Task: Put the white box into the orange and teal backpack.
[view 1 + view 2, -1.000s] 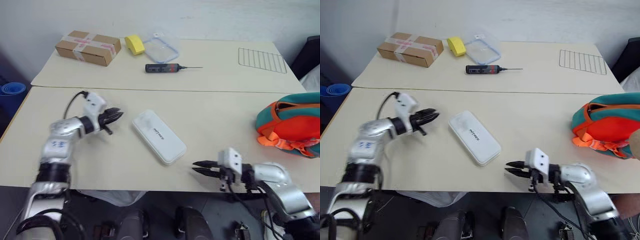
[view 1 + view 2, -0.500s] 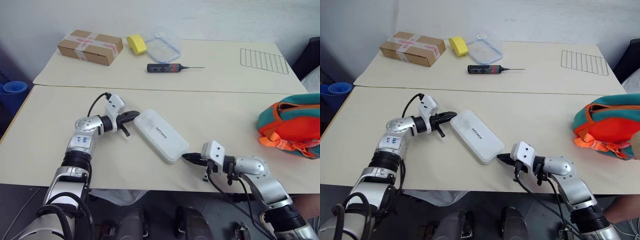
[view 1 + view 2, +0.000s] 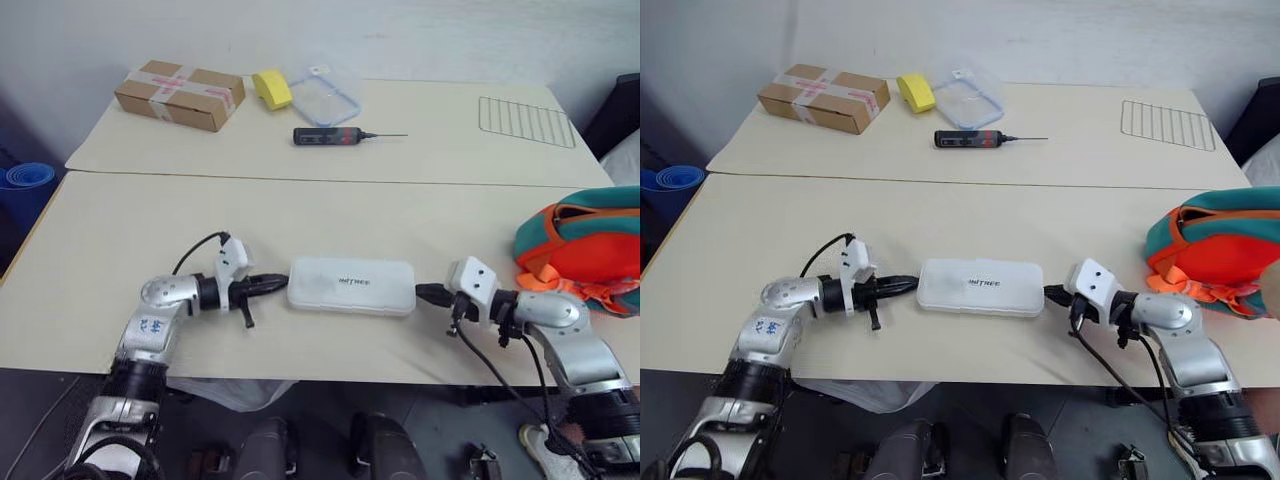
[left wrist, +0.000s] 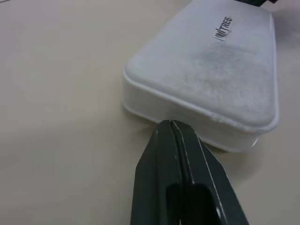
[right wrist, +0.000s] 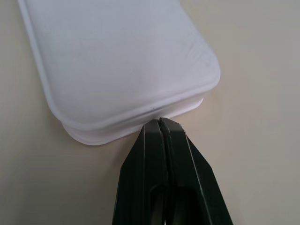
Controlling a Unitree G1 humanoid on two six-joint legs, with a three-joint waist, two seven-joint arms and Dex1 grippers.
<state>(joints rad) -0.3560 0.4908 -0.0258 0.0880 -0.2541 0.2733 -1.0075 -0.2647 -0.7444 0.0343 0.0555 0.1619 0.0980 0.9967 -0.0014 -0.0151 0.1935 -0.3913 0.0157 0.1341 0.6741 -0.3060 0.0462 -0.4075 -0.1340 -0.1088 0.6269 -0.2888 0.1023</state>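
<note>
Left eye view showed the white box (image 3: 351,286) lying flat near the front edge of the near table (image 3: 90,270), its long side running left to right. The left gripper (image 3: 279,282) was clenched shut with its tip against the box's left end, and the right gripper (image 3: 426,293) was likewise clenched, its tip against the right end. In both wrist views the closed fingers met the seam at the box's short ends, so the box sat pinched between two points and was not grasped by either pincer. The orange and teal backpack (image 3: 585,248) lay at the right edge of the same table, well apart from the box.

The step in hand appeared to be turning the box straight by pushing on both ends. To do it well, both tips would need to press inward evenly along the box's long axis and end level with each other; the glossy rounded ends looked slippery, so uneven pressure could let the box pivot or drop. Whether the backpack's mouth was open could not be told.

On the far table sat a brown cardboard box (image 3: 178,94), a clear container (image 3: 322,95) and a screwdriver (image 3: 330,135).
</note>
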